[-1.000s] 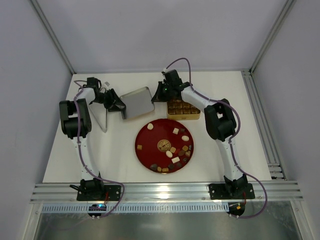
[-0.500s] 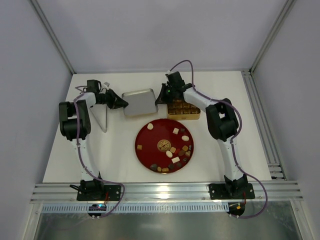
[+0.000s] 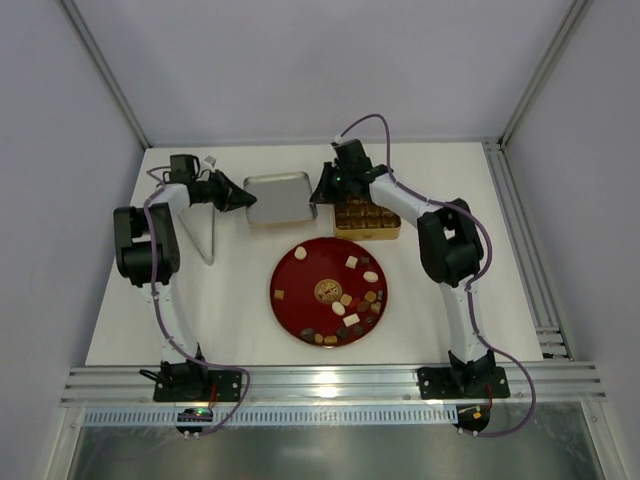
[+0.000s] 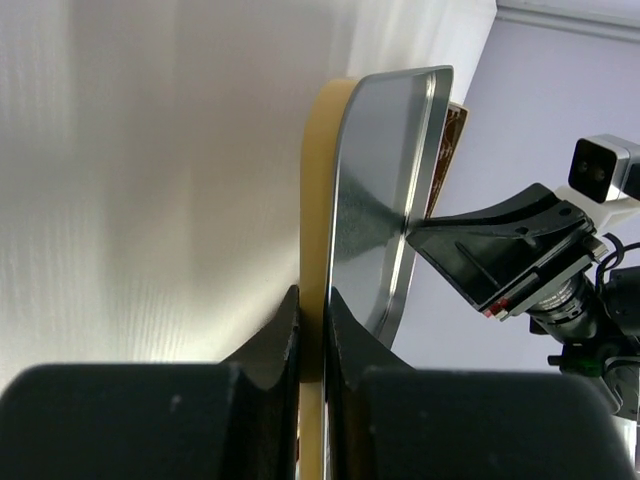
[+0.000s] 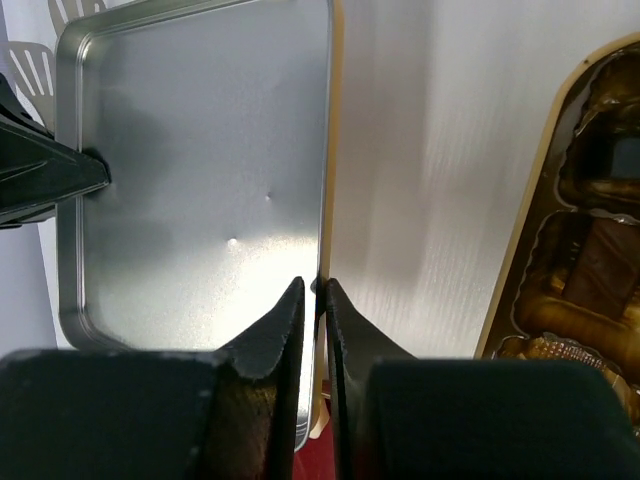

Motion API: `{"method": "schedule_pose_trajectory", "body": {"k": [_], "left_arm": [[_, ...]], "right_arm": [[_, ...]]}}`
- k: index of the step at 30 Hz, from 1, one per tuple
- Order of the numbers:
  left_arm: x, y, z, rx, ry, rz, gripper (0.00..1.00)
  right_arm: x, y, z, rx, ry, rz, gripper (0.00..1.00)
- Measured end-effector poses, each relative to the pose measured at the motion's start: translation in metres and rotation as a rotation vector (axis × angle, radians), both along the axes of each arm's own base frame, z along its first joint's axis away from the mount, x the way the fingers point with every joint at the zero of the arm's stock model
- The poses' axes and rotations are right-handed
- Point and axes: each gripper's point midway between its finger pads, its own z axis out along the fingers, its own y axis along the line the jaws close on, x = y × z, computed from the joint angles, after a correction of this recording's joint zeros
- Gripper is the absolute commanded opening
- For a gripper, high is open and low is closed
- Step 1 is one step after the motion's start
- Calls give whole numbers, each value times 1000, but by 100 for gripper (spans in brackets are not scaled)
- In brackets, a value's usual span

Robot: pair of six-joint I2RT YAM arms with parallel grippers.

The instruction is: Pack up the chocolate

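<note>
Observe chocolate (image 3: 350, 321) loose on red plate (image 3: 290, 275), mid-tabletop (image 3: 230, 300), clustered mostly toward near-right rim. See further brown pieces seated in gold tin (image 3: 367, 218) just beyond plate, on right. Note silver lid (image 3: 280, 197) immediately left of tin, with hands at both sides: left hand (image 3: 243, 198) clamped on left rim, right hand (image 3: 315, 192) starting to release right rim. Cannot tell whether lid touches tabletop.

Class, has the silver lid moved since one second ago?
Yes: the lid has shifted right, toward the gold tin, and away from the red plate.
</note>
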Motion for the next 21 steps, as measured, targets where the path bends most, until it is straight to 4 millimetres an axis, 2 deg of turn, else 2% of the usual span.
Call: {"method": "schedule_pose_trajectory", "body": {"k": [6, 12, 21], "left_arm": [[-2, -1, 21, -6, -29, 8, 0], [-8, -9, 29, -18, -33, -6, 0], [-15, -15, 47, -41, -50, -20, 0]], "right_arm": [[-4, 2, 14, -11, -48, 14, 30], [-15, 0, 30, -26, -92, 21, 52], [-28, -5, 55, -32, -151, 26, 63]]}}
